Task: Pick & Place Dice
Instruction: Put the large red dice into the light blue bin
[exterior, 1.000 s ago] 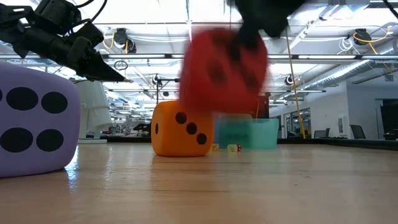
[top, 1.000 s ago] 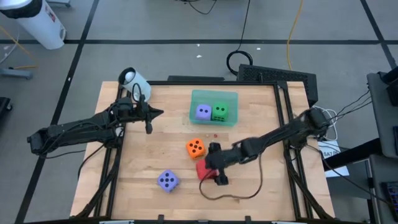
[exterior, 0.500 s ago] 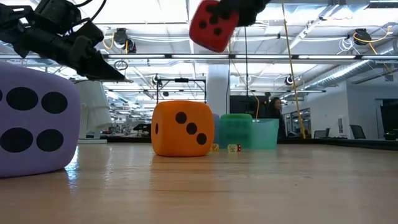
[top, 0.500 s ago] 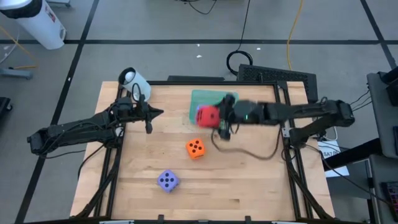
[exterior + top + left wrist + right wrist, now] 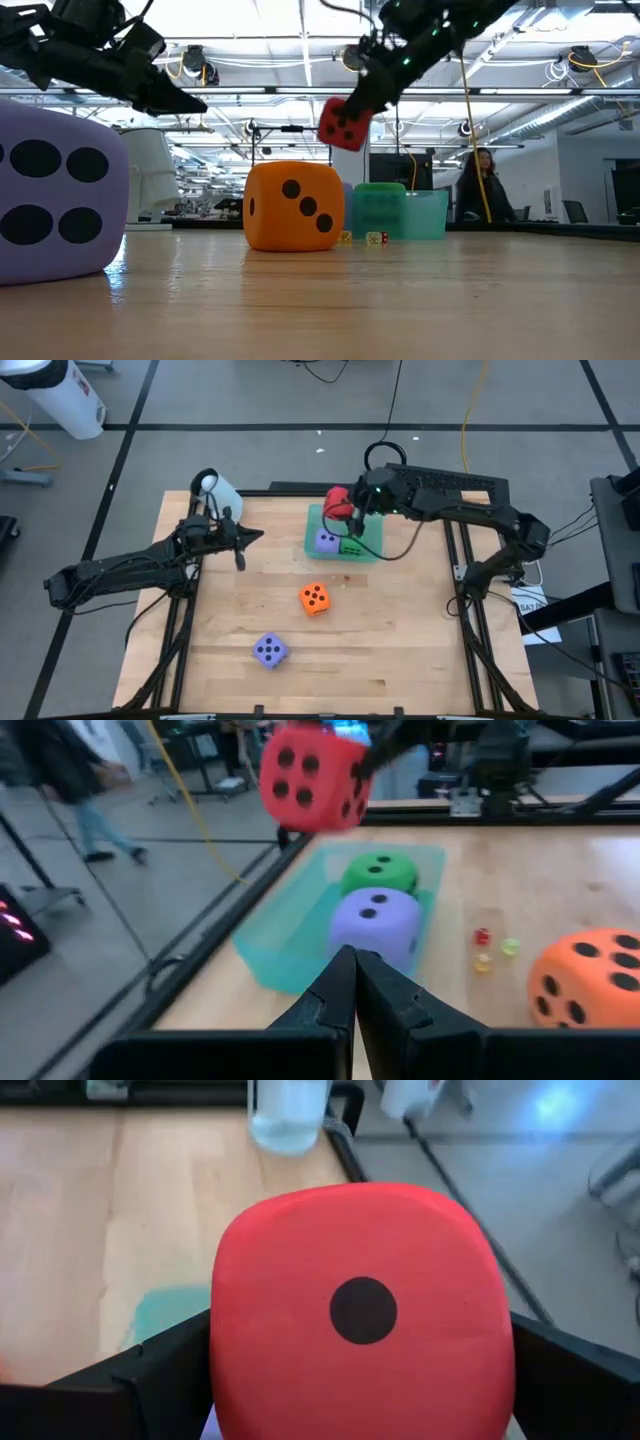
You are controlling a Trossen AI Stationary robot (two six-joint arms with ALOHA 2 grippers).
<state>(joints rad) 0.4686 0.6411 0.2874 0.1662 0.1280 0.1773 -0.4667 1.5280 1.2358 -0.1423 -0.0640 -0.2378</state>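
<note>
My right gripper (image 5: 350, 508) holds a red die (image 5: 337, 502) in the air above the far left corner of the teal tray (image 5: 378, 550). A purple die (image 5: 326, 541) and a green die (image 5: 353, 543) sit inside the tray. On the bare table rest an orange die (image 5: 314, 598) at the middle and a second purple die (image 5: 269, 649) near the front. My left gripper (image 5: 258, 540) hovers shut and empty over the table's left side, pointing toward the tray. My right gripper pinches the red die (image 5: 360, 1310) between its two fingers, one finger (image 5: 160, 1370) on each of two opposite faces (image 5: 225, 1350). The fingers reach in from the table's right, slanting slightly down. The die is lifted clear, tilted, its one-pip face toward the wrist camera.
A few tiny beads (image 5: 345, 575) lie between the tray and the orange die. A white cylinder (image 5: 215, 490) stands at the table's far left corner. A cable (image 5: 400, 550) hangs from the right arm over the tray. A person (image 5: 480, 185) stands in the room beyond.
My right gripper has swung from the near middle of the table toward the far edge and risen, carrying the red die past the orange die to above the tray's far left corner. My left gripper has tipped its fingertips up a little.
</note>
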